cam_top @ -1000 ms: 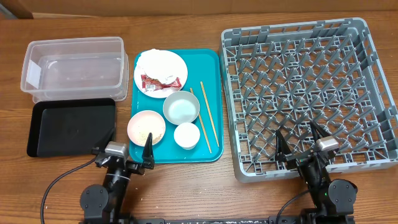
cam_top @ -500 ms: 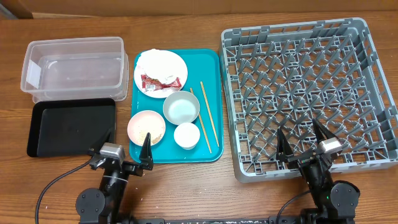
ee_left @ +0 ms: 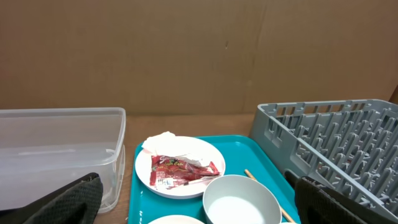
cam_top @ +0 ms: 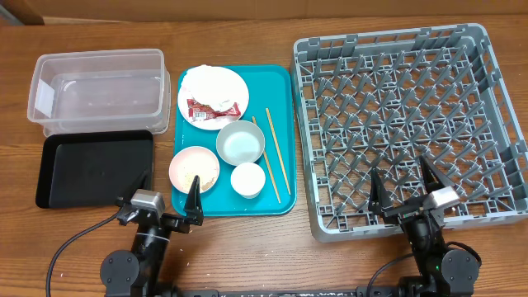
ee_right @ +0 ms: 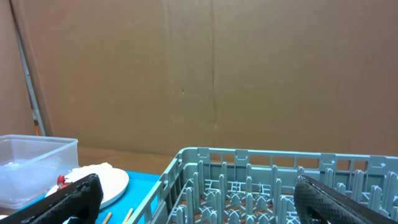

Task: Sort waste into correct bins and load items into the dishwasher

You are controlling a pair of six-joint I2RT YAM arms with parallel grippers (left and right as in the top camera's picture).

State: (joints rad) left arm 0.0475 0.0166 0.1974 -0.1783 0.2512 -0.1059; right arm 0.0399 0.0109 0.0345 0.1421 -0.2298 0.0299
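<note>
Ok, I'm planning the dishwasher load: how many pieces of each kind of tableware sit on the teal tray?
Plates: 1, white plate
Bowls: 2, grey-blue bowl and pink bowl
Cups: 1, small white cup
Chopsticks: 2, wooden chopsticks
Total: 6

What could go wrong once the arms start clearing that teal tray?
The small red printed snack wrapper lies against the crumpled white paper napkin on the round white plate, so one pinch may drag both off together. The loose tan crumbs in the pale pink bowl could scatter if it tilts. The two thin wooden chopsticks lie flat and may be hard to pinch.
</note>
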